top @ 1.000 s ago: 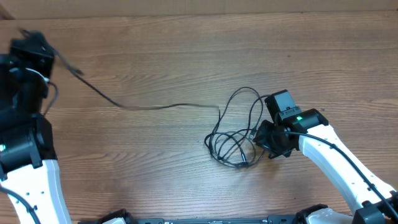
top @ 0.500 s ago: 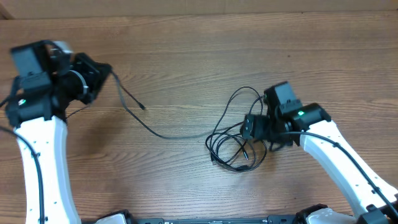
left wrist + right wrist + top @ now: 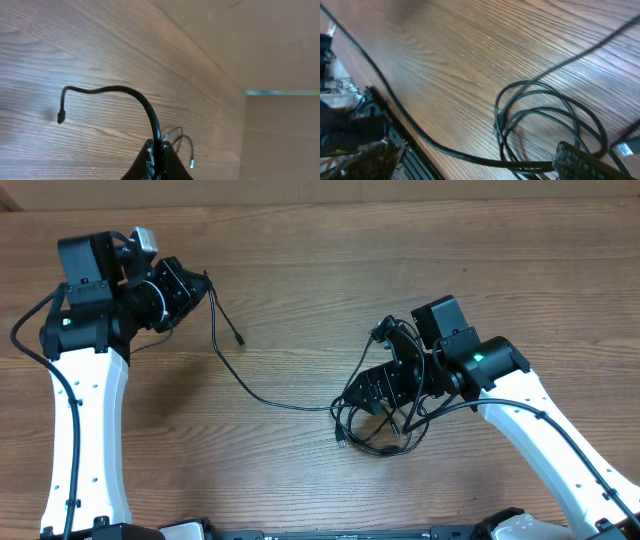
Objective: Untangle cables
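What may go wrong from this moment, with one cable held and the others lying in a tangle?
1. The left gripper is shut on the held cable close to its free plug end; a hard pull might slip it out.
2. The right gripper is open above the tangle, so nothing pins it; pulling may drag or tighten the whole bundle.
3. Closing there may catch several strands at once.

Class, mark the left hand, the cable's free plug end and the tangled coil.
left hand [image 3: 156, 151]: left wrist view, between fingertips pinching the cable [image 3: 120, 89].
plug end [image 3: 60, 118]: left wrist view, the tip.
tangled coil [image 3: 497, 122]: right wrist view, bunched strands at left.
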`<act>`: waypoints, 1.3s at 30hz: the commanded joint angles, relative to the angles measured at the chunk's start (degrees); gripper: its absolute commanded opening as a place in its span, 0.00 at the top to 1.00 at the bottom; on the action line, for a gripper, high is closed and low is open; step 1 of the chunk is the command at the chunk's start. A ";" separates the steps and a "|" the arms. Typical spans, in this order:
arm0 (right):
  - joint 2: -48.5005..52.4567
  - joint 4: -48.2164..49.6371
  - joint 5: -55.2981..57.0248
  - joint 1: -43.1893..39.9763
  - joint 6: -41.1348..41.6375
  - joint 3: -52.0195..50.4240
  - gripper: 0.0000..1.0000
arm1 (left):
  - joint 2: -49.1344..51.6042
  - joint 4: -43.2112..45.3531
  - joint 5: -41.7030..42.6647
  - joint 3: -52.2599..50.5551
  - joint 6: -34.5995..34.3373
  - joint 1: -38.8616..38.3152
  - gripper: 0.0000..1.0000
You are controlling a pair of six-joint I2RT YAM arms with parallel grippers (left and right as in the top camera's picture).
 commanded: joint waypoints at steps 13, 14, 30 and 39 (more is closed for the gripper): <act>-0.02 13.70 -7.56 4.90 -12.72 0.68 0.04 | 3.91 -0.66 7.82 0.39 -4.39 -0.07 0.96; 0.15 14.60 -6.10 6.64 -12.72 0.68 0.05 | 3.91 -0.66 8.04 0.39 -4.42 -0.09 0.96; 9.07 11.78 26.77 27.08 -12.50 0.68 0.40 | 3.91 -1.75 9.09 0.39 -3.72 -0.07 0.96; 7.23 8.41 29.94 25.97 -5.62 6.67 0.96 | 3.93 -3.96 4.22 0.39 -1.11 -0.11 0.72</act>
